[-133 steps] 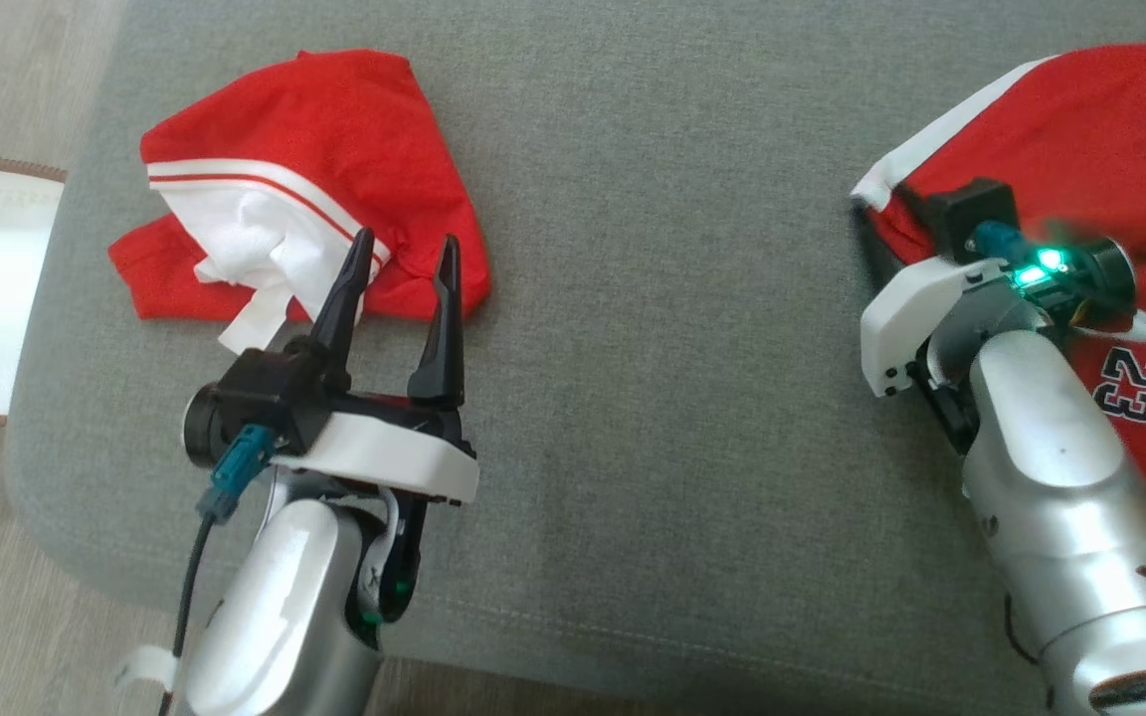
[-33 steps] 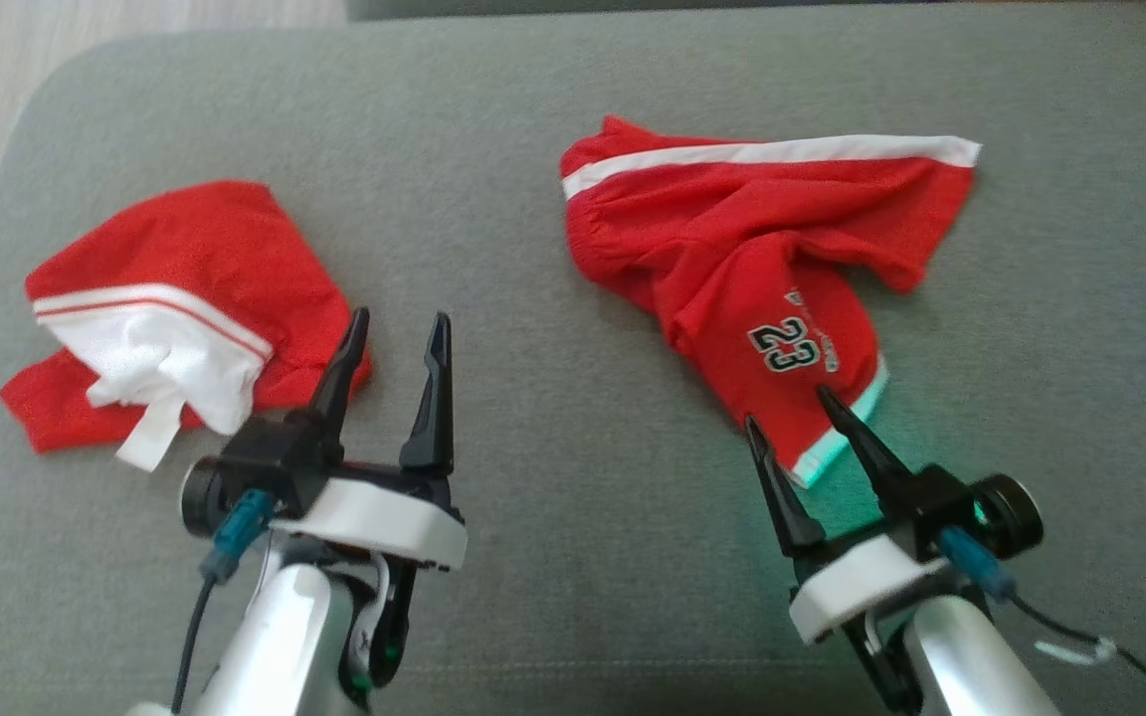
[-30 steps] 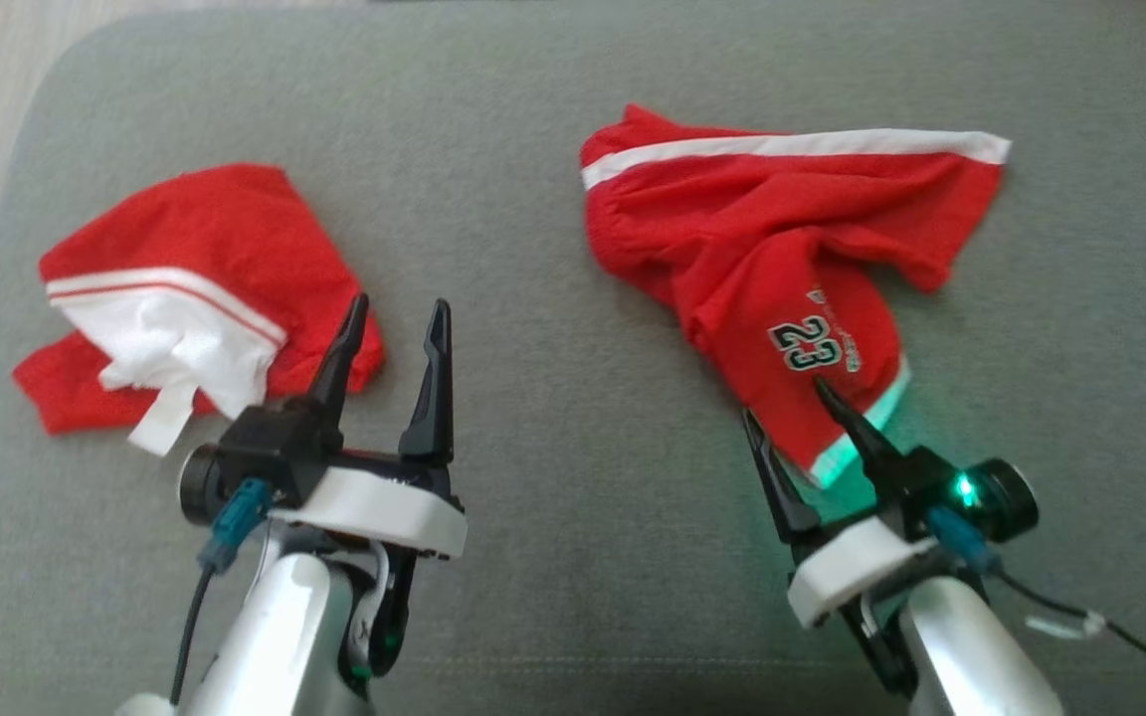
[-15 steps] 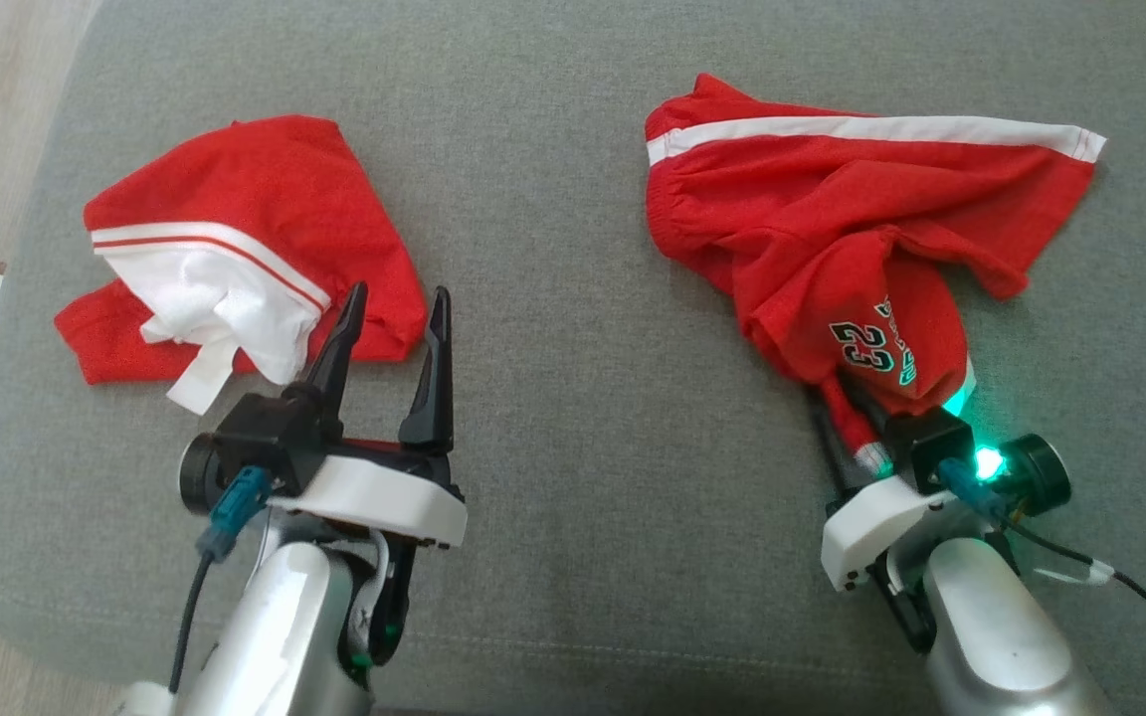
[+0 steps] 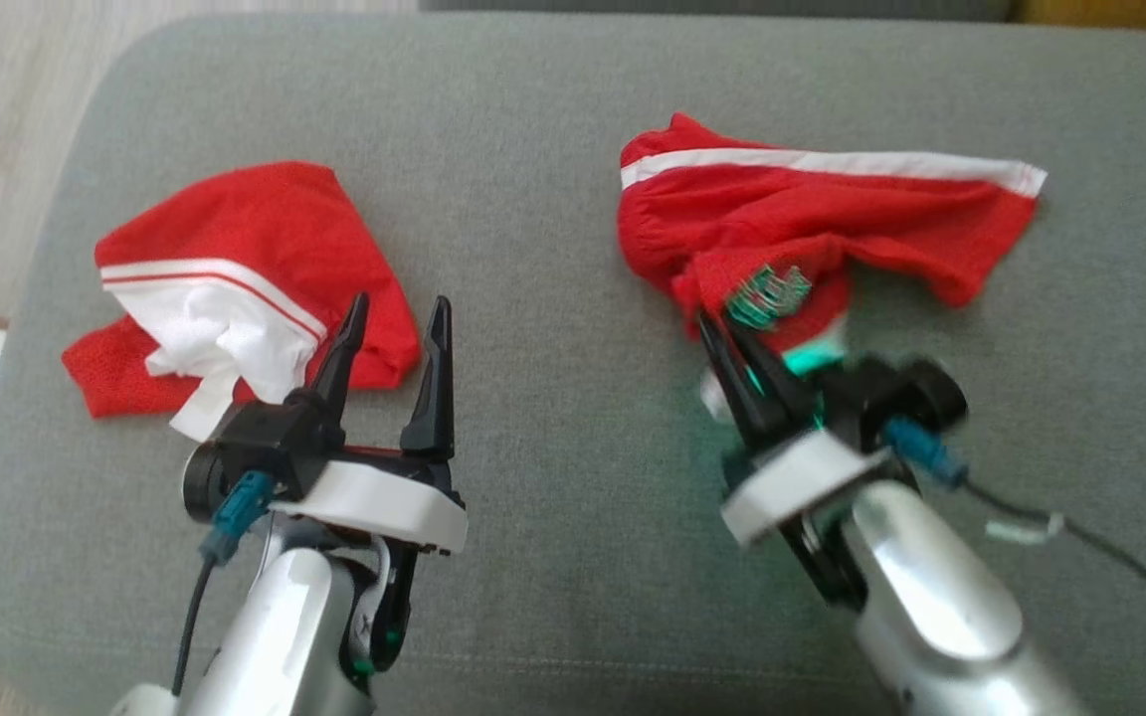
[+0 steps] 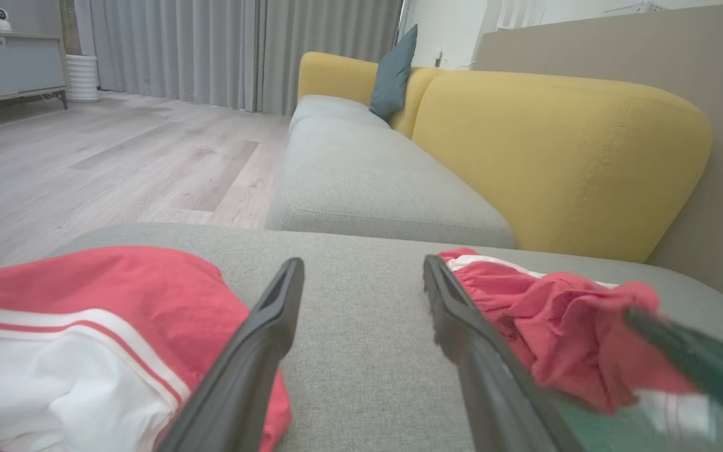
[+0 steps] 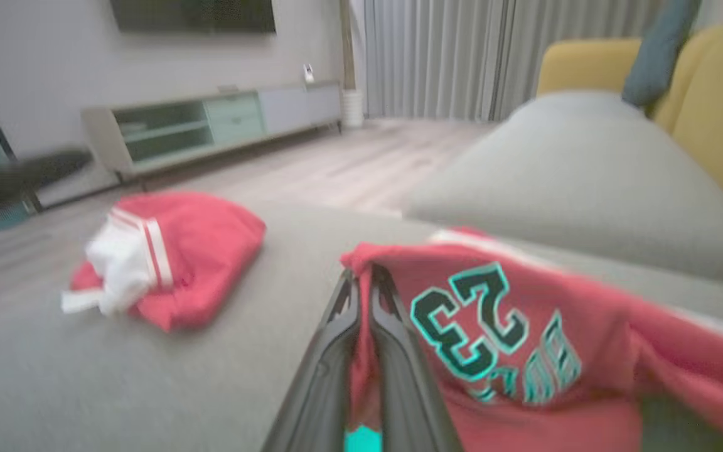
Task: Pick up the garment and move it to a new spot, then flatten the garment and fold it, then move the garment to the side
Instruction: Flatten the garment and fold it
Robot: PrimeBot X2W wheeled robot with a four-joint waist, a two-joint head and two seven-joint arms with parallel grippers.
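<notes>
1. The right hand (image 5: 724,340) was clamped shut on a fold of the red garment numbered 23 (image 5: 832,209), its fingers (image 7: 336,351) pinching the cloth just beside the number.
2. The rest of the garment lay crumpled on the grey ottoman (image 5: 553,149), right of centre.
3. The left hand (image 5: 400,301) stood open and empty, just beside a second, red-and-white garment (image 5: 235,239) at the ottoman's left.

Right tool (image 5: 722,338) tight on the red garment (image 5: 832,209), left tool (image 5: 399,303) wide beside another red piece (image 5: 265,219).
</notes>
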